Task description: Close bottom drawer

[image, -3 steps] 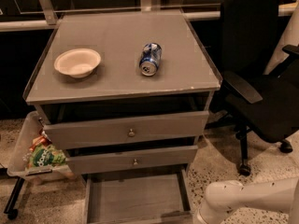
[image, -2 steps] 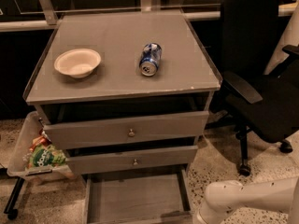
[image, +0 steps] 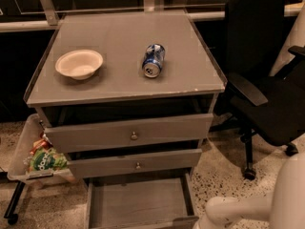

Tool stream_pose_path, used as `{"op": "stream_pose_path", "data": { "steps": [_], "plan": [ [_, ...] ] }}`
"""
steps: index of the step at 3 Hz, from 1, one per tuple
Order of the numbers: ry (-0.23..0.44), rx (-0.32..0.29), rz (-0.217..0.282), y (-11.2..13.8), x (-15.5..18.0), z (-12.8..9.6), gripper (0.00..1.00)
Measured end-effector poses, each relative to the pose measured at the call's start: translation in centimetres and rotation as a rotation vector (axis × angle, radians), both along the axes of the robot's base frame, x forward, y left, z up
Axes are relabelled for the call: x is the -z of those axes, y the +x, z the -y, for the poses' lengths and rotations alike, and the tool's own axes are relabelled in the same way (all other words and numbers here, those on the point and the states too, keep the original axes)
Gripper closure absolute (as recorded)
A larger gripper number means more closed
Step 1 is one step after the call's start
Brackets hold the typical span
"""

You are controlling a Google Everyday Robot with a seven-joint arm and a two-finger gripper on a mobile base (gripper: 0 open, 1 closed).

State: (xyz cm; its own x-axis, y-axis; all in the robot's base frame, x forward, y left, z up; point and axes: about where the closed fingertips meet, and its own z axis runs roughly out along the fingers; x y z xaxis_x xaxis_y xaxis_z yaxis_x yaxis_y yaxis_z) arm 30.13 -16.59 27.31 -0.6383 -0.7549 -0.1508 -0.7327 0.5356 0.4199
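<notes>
The bottom drawer of the grey cabinet is pulled far out, and I see its bare inside floor from above. Its front panel runs along the lower frame edge, so its knob is hidden. My white arm comes in from the bottom right, and its end lies next to the drawer's front right corner. My gripper is below the frame edge and out of view.
Above it are the middle drawer and the top drawer, each with a small knob. A white bowl and a lying can are on the cabinet top. A black office chair stands at the right. A bin with snack bags stands at the left.
My arm has sunk a little toward the lower frame edge, by the drawer's front right corner. The drawer stands just as far out.
</notes>
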Motion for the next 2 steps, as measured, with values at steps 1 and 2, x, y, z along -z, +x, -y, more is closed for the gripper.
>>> {"op": "stream_pose_path", "data": {
  "steps": [1, 2],
  "plan": [
    [0.023, 0.062, -0.016, 0.2, 5.0, -0.2, 1.00],
    [0.026, 0.100, -0.019, 1.0, 8.3, -0.2, 1.00]
  ]
}}
